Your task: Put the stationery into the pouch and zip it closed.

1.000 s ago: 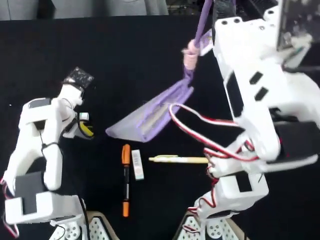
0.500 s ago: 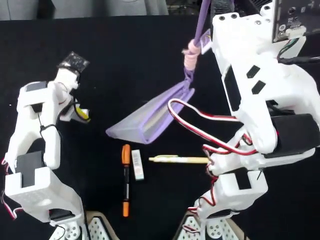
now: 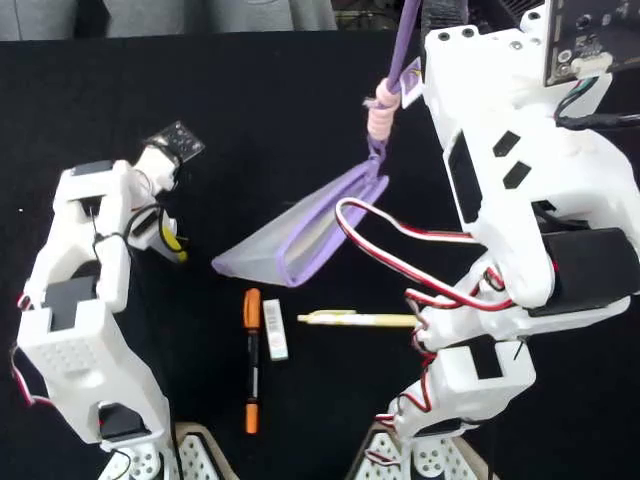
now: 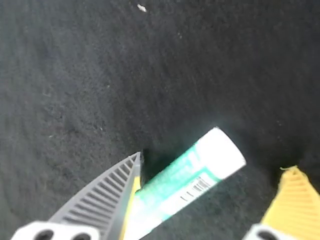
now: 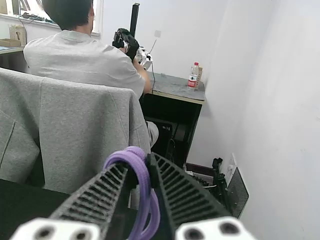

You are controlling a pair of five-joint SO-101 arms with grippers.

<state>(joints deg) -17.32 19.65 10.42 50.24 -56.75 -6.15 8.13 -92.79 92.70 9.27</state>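
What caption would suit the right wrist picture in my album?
Right claw pinching a purple strap above a black table.

No lettering can be read. The green-and-white tube [image 4: 185, 182] carries a barcode beside blurred print. The label on the small white block [image 3: 275, 329] is too small to make out.

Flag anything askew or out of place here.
The purple fabric pouch hangs tilted from its purple strap, which the right gripper pinches above the black table; only its lower end seems to touch down.
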